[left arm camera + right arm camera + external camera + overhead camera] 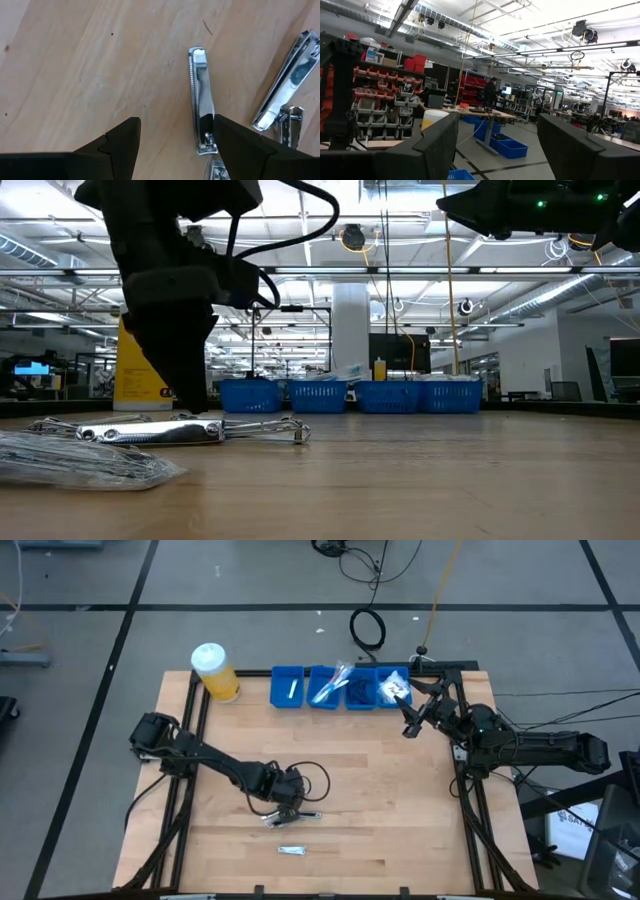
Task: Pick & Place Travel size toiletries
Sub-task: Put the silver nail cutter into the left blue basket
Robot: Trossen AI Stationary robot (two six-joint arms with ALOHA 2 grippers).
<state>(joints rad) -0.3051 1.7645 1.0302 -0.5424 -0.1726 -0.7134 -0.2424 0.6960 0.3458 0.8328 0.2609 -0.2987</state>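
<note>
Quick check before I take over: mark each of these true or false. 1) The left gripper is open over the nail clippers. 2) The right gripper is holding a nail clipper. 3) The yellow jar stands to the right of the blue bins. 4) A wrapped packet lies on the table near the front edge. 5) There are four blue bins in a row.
1) True: the left gripper is open, low over the nail clippers at mid-table.
2) False: the right gripper is open and empty, raised near the rightmost blue bin.
3) False: the yellow jar stands left of the bins.
4) True: a wrapped packet lies apart, nearer the front edge than the clippers.
5) True: four blue bins sit side by side along the far edge.
</note>
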